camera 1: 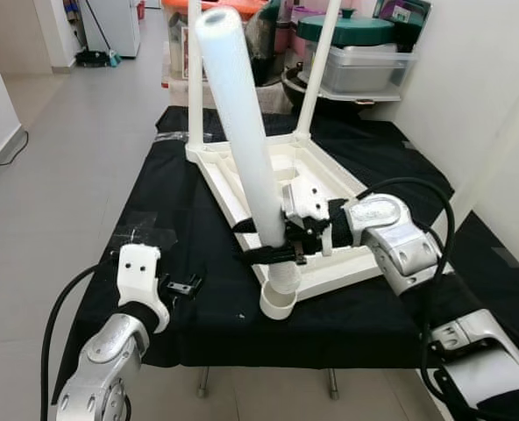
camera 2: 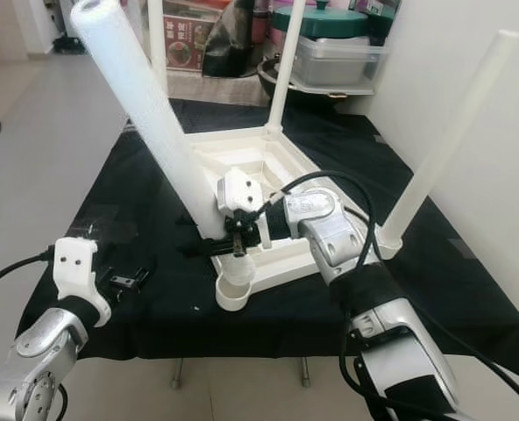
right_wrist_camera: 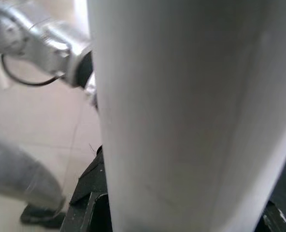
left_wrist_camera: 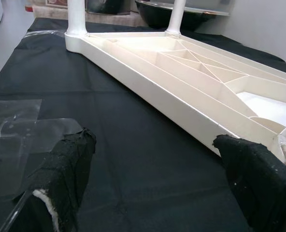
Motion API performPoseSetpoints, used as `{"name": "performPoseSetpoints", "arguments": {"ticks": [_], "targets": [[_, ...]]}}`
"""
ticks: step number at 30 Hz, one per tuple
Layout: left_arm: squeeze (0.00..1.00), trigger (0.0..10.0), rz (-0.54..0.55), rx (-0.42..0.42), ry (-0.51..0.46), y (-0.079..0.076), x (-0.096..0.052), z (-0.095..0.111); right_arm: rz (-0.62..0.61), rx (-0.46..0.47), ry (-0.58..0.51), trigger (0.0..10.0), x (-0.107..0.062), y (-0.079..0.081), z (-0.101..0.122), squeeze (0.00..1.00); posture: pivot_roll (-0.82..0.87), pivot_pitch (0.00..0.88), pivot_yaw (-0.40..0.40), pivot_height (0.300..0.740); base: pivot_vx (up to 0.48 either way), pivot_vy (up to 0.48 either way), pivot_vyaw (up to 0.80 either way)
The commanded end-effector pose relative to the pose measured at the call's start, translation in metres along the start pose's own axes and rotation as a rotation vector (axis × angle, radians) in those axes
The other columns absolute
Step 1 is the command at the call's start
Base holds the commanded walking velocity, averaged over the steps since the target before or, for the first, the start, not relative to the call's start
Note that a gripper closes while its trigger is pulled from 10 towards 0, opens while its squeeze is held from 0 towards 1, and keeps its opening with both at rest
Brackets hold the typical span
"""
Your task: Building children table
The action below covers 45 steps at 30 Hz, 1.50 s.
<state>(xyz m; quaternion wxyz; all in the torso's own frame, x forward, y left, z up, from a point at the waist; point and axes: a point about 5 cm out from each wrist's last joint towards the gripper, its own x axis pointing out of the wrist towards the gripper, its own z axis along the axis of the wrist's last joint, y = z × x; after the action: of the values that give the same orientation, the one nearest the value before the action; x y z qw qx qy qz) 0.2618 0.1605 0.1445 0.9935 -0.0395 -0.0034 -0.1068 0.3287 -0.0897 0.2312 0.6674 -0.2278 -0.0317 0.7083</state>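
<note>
My right gripper (camera 1: 273,250) is clamped low on the long white plastic table leg (camera 1: 242,132) — its axis tilting toward the frame's upper left, foot over the upturned white tabletop's (camera 1: 330,189) near corner socket — while my left gripper (left_wrist_camera: 157,169), fingers wide, waits lower left.

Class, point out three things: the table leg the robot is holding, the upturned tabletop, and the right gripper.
table leg (camera 1: 242,114), left eye view, mid shaft.
tabletop (camera 1: 343,267), left eye view, near rim.
right gripper (camera 1: 281,241), left eye view, fingers round the leg.

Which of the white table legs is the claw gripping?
The tilted near leg, held by the right claw at the near corner socket; the other legs stand upright, untouched.
</note>
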Motion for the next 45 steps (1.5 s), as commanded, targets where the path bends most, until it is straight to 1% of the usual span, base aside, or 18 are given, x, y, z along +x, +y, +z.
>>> {"name": "performPoseSetpoints", "arguments": {"ticks": [1, 8, 14, 16, 18, 21, 22, 23, 24, 28, 30, 32, 37, 39, 40, 42, 43, 45], "targets": [[0.0, 10.0, -0.008, 0.008, -0.011, -0.002, 0.001, 0.001, 0.022, -0.009, 0.01, 10.0, 0.001, 0.002, -0.003, 0.0, 0.14, 0.0, -0.112, 0.74, 0.0, 0.0, 0.0], [0.0, 10.0, -0.008, 0.005, -0.01, -0.002, 0.001, 0.0, 0.075, -0.018, -0.004, 10.0, 0.006, 0.008, -0.009, 0.0, 0.14, 0.0, -0.113, 0.74, 0.0, 0.0, 0.0], [0.0, 10.0, -0.007, 0.002, -0.008, -0.003, 0.002, -0.001, 0.08, -0.005, -0.028, 10.0, 0.012, 0.012, -0.012, 0.0, 0.14, 0.0, -0.117, 0.74, 0.0, 0.0, 0.0], [0.0, 10.0, -0.004, -0.008, -0.006, -0.002, 0.001, -0.001, 0.04, 0.043, -0.07, 10.0, 0.015, 0.01, -0.013, 0.0, 0.14, 0.0, -0.117, 0.74, 0.0, 0.0, 0.0], [0.0, 10.0, -0.003, -0.011, -0.005, -0.002, 0.001, -0.002, 0.03, 0.056, -0.08, 10.0, 0.015, 0.01, -0.013, 0.0, 0.14, 0.0, -0.117, 0.74, 0.0, 0.0, 0.0], [0.0, 10.0, 0.004, -0.022, 0.002, -0.001, 0.001, -0.003, -0.109, 0.13, -0.133, 10.0, 0.015, 0.0, -0.018, 0.0, 0.14, 0.0, -0.119, 0.74, 0.0, 0.0, 0.0], [0.0, 10.0, 0.004, -0.022, 0.002, -0.001, 0.001, -0.003, -0.109, 0.13, -0.133, 10.0, 0.015, 0.0, -0.018, 0.0, 0.14, 0.0, -0.119, 0.74, 0.0, 0.0, 0.0], [0.0, 10.0, 0.009, -0.026, 0.005, 0.0, 0.001, -0.004, -0.189, 0.185, -0.159, 10.0, 0.013, -0.004, -0.023, 0.0, 0.14, 0.0, -0.117, 0.74, 0.0, 0.0, 0.0], [0.0, 10.0, 0.009, -0.027, 0.006, 0.0, 0.001, -0.004, -0.215, 0.204, -0.168, 10.0, 0.012, -0.005, -0.025, 0.0, 0.14, 0.0, -0.117, 0.74, 0.0, 0.0, 0.0], [0.0, 10.0, 0.008, -0.028, 0.011, 0.0, 0.001, -0.006, -0.286, 0.25, -0.179, 10.0, 0.008, -0.005, -0.033, 0.0, 0.13, 0.0, -0.112, 0.74, 0.0, 0.0, 0.0], [0.0, 10.0, 0.008, -0.028, 0.013, 0.0, 0.001, -0.006, -0.319, 0.282, -0.187, 10.0, 0.007, -0.003, -0.038, 0.0, 0.13, 0.0, -0.112, 0.74, 0.0, 0.0, 0.0], [0.0, 10.0, 0.008, -0.028, 0.014, 0.001, 0.001, -0.006, -0.333, 0.283, -0.186, 10.0, 0.007, 0.003, -0.042, 0.0, 0.13, 0.0, -0.109, 0.74, 0.0, 0.0, 0.0], [0.0, 10.0, 0.007, -0.027, 0.014, 0.001, 0.002, -0.007, -0.341, 0.294, -0.197, 10.0, 0.01, 0.01, -0.045, 0.0, 0.13, 0.0, -0.106, 0.74, 0.0, 0.0, 0.0], [0.0, 10.0, 0.005, -0.027, 0.013, 0.001, 0.003, -0.006, -0.309, 0.297, -0.202, 10.0, 0.016, 0.02, -0.048, 0.0, 0.13, 0.0, -0.102, 0.74, 0.0, 0.0, 0.0], [0.0, 10.0, 0.005, -0.027, 0.013, 0.001, 0.003, -0.006, -0.309, 0.297, -0.202, 10.0, 0.016, 0.02, -0.048, 0.0, 0.13, 0.0, -0.102, 0.74, 0.0, 0.0, 0.0], [0.0, 10.0, 0.004, -0.029, 0.014, 0.002, 0.003, -0.006, -0.252, 0.28, -0.203, 10.0, 0.021, 0.027, -0.047, 0.0, 0.13, 0.0, -0.101, 0.74, 0.0, 0.0, 0.0], [0.0, 10.0, 0.004, -0.029, 0.014, 0.002, 0.003, -0.006, -0.252, 0.28, -0.203, 10.0, 0.021, 0.027, -0.047, 0.0, 0.13, 0.0, -0.101, 0.74, 0.0, 0.0, 0.0], [0.0, 10.0, 0.005, -0.034, 0.014, 0.002, 0.003, -0.006, -0.189, 0.27, -0.192, 10.0, 0.02, 0.028, -0.045, 0.0, 0.13, 0.0, -0.106, 0.74, 0.0, 0.0, 0.0]]}}
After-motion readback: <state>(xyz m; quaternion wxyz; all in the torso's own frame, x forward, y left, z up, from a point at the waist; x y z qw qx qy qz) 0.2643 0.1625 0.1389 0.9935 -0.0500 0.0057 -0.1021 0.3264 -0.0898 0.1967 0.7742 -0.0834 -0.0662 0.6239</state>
